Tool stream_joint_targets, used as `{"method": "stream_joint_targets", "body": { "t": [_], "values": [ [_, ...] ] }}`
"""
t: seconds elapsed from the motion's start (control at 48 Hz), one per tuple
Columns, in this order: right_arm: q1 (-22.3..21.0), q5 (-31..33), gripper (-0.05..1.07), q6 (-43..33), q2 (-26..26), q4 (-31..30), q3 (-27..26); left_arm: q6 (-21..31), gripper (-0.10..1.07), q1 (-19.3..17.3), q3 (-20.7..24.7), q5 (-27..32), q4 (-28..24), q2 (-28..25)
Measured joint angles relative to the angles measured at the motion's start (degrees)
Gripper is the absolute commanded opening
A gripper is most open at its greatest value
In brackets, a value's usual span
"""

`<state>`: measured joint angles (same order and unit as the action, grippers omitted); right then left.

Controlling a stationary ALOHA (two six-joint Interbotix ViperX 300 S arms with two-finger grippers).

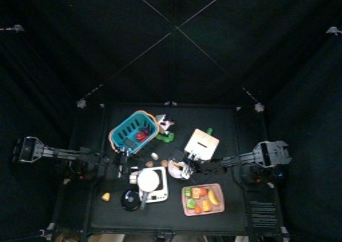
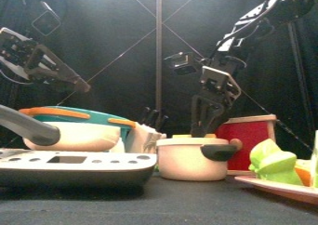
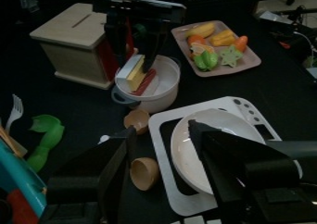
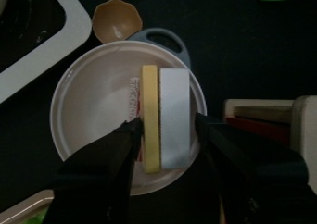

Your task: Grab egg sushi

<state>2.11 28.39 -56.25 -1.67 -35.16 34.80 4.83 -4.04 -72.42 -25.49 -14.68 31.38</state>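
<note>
Small black table point(image 1: 230, 162) carrying a white pot point(image 2: 195, 157), seen from the front with the right gripper point(image 2: 209, 106) poised directly above it, jaws spread apart. Inside the pot lies the egg sushi point(image 4: 165, 117), a yellow strip beside a white slab, flanked by the parted jaws. The left gripper point(image 3: 168, 165), jaws also apart, hangs over a white toy stove.

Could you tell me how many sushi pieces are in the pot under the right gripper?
2: an egg sushi, yellow strip beside white block, lies in the white pot directly below the open right gripper. A red piece also shows inside.
</note>
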Motion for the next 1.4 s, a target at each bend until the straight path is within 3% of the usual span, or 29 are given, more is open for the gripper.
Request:
{"method": "stream_joint_targets", "body": {
  "t": [0.417, 1.396],
  "values": [
    [0.09, 0.53, 0.66, 0.0, -0.53, 0.09, -1.05, 0.0, 0.86, 0.0, 0.0, 0.0, 0.09, -0.09],
    [0.26, 3.25, 0.66, 0.0, -0.09, 1.14, -4.39, 0.09, 0.86, 0.0, 0.0, 0.0, 0.09, 0.0]
  ]
}}
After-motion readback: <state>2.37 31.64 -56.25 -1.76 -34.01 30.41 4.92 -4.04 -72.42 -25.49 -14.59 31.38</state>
